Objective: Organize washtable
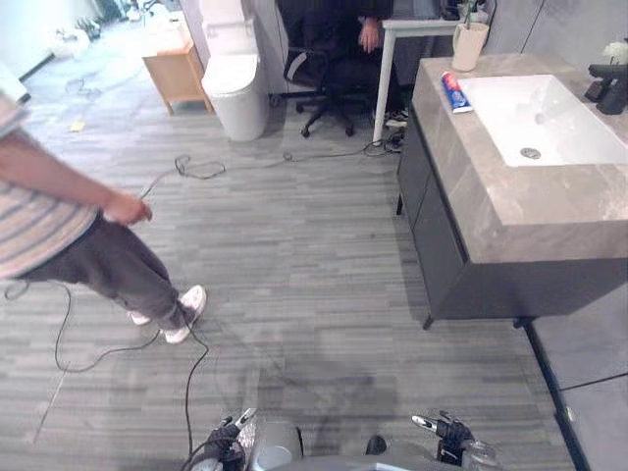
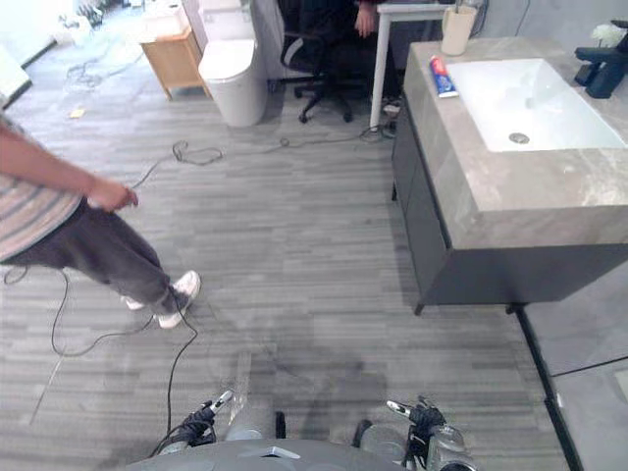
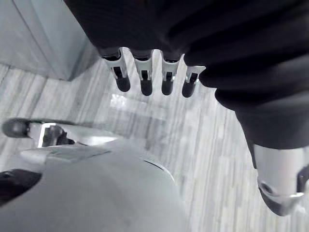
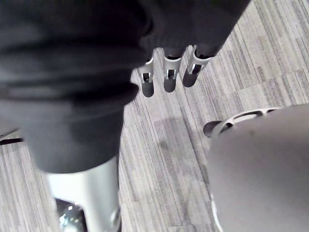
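Washtable [image 1: 510, 211]: you have it ahead and to your right, a grey stone top on a dark cabinet, well apart from both hands
Basin [image 1: 579, 118]: white, sunk into the stone top, with a round drain [image 1: 530, 153] in its floor
Toothpaste tube [image 1: 454, 91]: lies flat on the stone top, just beside the basin's far left corner
Cup [image 1: 469, 45]: cream, upright on the far left corner of the top, beyond the tube
Tap [image 1: 610, 86]: black, at the basin's right edge
Left hand [image 3: 143, 77]: your left wrist view shows its fingers straight, hanging over the grey plank floor [image 1: 294, 255], thumb held apart, nothing in it
Right hand [image 4: 166, 77]: fingers straight too, pointing down at the floor, empty
Standing person [image 1: 59, 216]: on your left, striped top, dark trousers, white shoes
Seated person [image 1: 339, 29]: on a black office chair at the far end, next to a white table [image 1: 412, 29]
Toilet [image 1: 235, 83]: white, far side of the room, with a wooden cabinet [image 1: 177, 69] just to its left
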Available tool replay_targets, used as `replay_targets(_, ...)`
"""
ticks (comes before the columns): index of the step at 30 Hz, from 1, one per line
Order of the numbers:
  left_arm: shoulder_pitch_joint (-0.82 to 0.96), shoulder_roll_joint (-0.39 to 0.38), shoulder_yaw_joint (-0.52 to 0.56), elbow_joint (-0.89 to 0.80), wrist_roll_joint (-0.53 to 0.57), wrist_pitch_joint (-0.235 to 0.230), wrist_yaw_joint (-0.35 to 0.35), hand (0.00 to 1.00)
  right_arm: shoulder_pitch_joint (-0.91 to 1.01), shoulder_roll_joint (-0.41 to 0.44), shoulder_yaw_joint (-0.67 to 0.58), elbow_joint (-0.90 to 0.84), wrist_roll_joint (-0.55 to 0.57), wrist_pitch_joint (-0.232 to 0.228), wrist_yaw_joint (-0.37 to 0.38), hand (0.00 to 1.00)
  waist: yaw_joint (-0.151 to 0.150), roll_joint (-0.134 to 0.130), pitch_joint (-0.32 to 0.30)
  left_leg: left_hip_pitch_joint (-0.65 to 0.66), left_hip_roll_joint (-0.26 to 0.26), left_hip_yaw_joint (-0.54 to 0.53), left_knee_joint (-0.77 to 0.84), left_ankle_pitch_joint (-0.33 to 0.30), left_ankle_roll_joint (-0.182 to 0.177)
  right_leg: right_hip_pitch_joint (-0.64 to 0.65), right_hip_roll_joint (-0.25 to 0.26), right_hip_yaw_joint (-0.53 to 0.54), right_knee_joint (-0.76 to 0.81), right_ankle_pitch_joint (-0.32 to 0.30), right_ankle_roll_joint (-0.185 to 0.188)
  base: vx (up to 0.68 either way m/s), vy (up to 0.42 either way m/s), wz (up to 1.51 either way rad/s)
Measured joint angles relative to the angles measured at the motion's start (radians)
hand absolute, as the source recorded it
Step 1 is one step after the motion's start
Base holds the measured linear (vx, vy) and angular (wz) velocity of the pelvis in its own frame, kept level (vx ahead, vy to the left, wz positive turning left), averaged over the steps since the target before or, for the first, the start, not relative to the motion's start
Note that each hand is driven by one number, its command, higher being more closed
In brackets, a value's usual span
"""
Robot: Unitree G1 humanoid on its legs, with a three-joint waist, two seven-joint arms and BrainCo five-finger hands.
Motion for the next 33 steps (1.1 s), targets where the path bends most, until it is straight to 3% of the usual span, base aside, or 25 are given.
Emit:
replay_targets(2,0.000,-0.002,0.010,0.002,0.001,0.001,0.000,0.00,-0.010,0.009,-0.035,-0.001,0.032,0.000,-0.003,0.00,0.001,-0.002,0.001,0.018,-0.024,-0.001,-0.307,0.004,0.009,0.025,0.000,0.024,-0.024,0.000,0.000,0.16,-0.064,-0.43)
replay_targets(3,0.001,-0.003,0.016,0.003,0.003,0.003,0.001,0.00,-0.007,0.016,-0.052,-0.001,0.032,-0.002,-0.002,0.00,-0.002,-0.004,0.002,0.056,-0.041,-0.023,-0.511,0.076,0.025,0.042,0.001,0.027,-0.029,-0.004,0.007,0.26,-0.041,-0.35)
replay_targets(4,0.003,-0.005,0.017,0.003,0.003,0.003,0.000,0.00,0.000,0.017,-0.055,-0.001,0.032,-0.002,-0.002,0.00,-0.001,-0.003,0.002,0.069,-0.048,-0.037,-0.579,0.143,0.027,0.052,0.003,0.027,-0.030,-0.010,0.017,0.28,0.011,-0.38)
replay_targets(5,0.012,-0.014,0.027,0.005,0.003,0.003,0.000,0.00,0.015,0.017,-0.064,-0.001,0.032,-0.002,-0.001,0.00,-0.001,0.007,-0.003,0.083,-0.050,-0.065,-0.635,0.298,0.044,0.076,0.013,0.032,-0.030,-0.040,0.048,0.29,0.080,-0.32)
replay_targets(6,0.013,-0.008,0.036,0.008,0.003,0.003,0.000,0.00,0.022,0.028,-0.069,0.002,0.033,-0.001,-0.003,0.00,0.000,-0.010,-0.008,0.102,-0.068,-0.056,-0.634,0.292,0.067,0.096,-0.001,0.043,-0.031,-0.066,0.059,0.36,0.128,-0.26)
replay_targets(7,0.017,0.007,0.032,0.008,0.003,0.003,-0.001,0.00,0.039,0.044,-0.066,0.001,0.033,-0.002,0.003,0.00,-0.011,-0.038,-0.026,0.131,-0.087,-0.051,-0.684,0.300,0.066,0.089,-0.029,0.044,-0.020,-0.067,0.064,0.31,0.129,-0.09)
replay_targets(10,0.017,0.027,0.015,0.010,0.005,0.003,-0.003,0.00,0.043,0.064,-0.069,0.003,0.074,-0.003,0.021,0.00,-0.025,-0.071,-0.046,0.177,-0.130,-0.032,-0.791,0.326,0.086,0.075,-0.065,0.046,-0.013,-0.067,0.068,0.26,0.133,-0.05)
replay_targets(15,0.017,0.031,-0.026,0.012,0.005,0.003,-0.003,0.00,0.049,0.063,-0.069,0.003,0.082,-0.003,0.032,0.00,-0.026,-0.059,-0.055,0.210,-0.159,-0.022,-0.850,0.335,0.098,0.076,-0.084,0.046,-0.013,-0.061,0.079,0.12,0.061,-0.03)
replay_targets(16,0.019,0.063,-0.083,0.051,0.015,0.001,-0.003,0.00,0.009,0.064,-0.028,0.041,0.111,-0.003,0.031,0.00,-0.043,-0.085,-0.056,0.193,-0.188,-0.035,-0.866,0.357,0.112,0.082,-0.105,0.030,-0.056,-0.077,0.127,0.00,0.000,0.00)
replay_targets(25,0.019,0.063,-0.081,0.052,0.012,0.004,-0.008,0.00,0.013,0.064,-0.034,0.042,0.111,-0.002,0.033,0.00,-0.043,-0.085,-0.055,0.192,-0.188,-0.035,-0.866,0.357,0.112,0.082,-0.105,0.030,-0.058,-0.077,0.127,0.00,0.000,0.00)
replay_targets(30,0.019,0.060,-0.042,0.063,-0.045,0.025,-0.032,0.00,0.004,0.064,-0.035,0.043,0.112,0.005,0.041,0.00,-0.035,-0.088,-0.053,0.184,-0.191,-0.040,-0.866,0.353,0.117,0.084,-0.106,0.023,-0.075,-0.077,0.127,0.01,0.001,0.02)
replay_targets(33,0.017,0.066,-0.021,0.061,-0.092,0.031,-0.038,0.00,-0.003,0.058,-0.040,0.042,0.114,0.006,0.041,0.00,-0.028,-0.099,-0.048,0.144,-0.213,-0.069,-0.822,0.328,0.127,0.077,-0.132,-0.022,-0.077,-0.088,0.146,0.06,0.045,0.39)
